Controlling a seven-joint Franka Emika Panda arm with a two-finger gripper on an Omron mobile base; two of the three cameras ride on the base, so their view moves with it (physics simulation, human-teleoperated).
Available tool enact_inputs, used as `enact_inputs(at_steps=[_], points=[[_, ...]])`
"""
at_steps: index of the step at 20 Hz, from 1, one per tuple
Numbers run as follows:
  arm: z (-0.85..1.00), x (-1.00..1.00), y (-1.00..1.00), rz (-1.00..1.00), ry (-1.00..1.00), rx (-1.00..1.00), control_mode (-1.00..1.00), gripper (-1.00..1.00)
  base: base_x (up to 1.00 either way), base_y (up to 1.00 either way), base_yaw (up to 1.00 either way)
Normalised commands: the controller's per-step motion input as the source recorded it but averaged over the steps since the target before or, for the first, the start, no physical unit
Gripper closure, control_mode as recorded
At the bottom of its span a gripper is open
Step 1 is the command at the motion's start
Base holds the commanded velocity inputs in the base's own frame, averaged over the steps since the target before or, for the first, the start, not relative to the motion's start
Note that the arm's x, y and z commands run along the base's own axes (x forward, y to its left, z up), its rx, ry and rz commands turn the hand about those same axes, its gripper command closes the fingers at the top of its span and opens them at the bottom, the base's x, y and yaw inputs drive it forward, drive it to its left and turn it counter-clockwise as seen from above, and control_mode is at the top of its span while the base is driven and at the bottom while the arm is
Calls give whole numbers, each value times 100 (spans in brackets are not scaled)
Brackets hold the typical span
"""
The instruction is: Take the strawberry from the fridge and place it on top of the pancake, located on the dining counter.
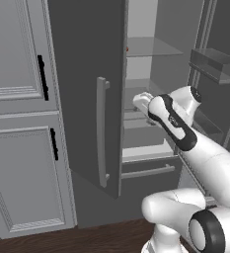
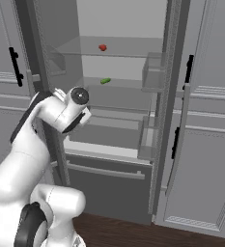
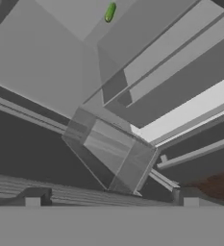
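At the left of the left base view, the light grey panelled cabinets [image 1: 18,123] are standing closed beside the fridge [image 1: 87,99], whose left door, with its long vertical handle [image 1: 102,138], is hanging swung out toward the camera so the pale interior is open to reach. To the right of that door the white arm [image 1: 185,133] is stretching from the lower right of the frame toward the lower shelves, its hand end-on to the opening.

In the right base view the arm is rising from the lower left, with the wrist just in front of the crisper level. Right of it and higher, the strawberry [image 2: 102,47] is sitting on the upper glass shelf [image 2: 128,52], near the top centre of the frame, well above the hand. The small green oblong item [image 2: 105,81] is lying on the next shelf down. Farther right, the other fridge door is standing open edge-on, carrying clear door bins [image 2: 152,72].

In the hand view the gripper [image 3: 112,201] is showing its two dark fingertips [image 3: 32,201] at the bottom edge, spread wide apart with nothing between them, apparently readied for a pick. The camera is looking along the door bins and drawers, with the green item at the top of the frame, so the hand probably needs to lift toward the strawberry's shelf.
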Motion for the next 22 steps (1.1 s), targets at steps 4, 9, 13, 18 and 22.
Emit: enact_inputs(at_steps=[4,9,13,18,22], points=[[-9,43,-10,9,0,14,-100,-100,0,0,0],[0,56,0,8,2,10,-100,-100,0,0,0],[-1,54,2,7,1,7,-100,-100,0,0,0],[-5,36,16,7,0,8,-100,-100,0,0,0],[-2,24,38,5,0,9,-100,-100,0,0,0]])
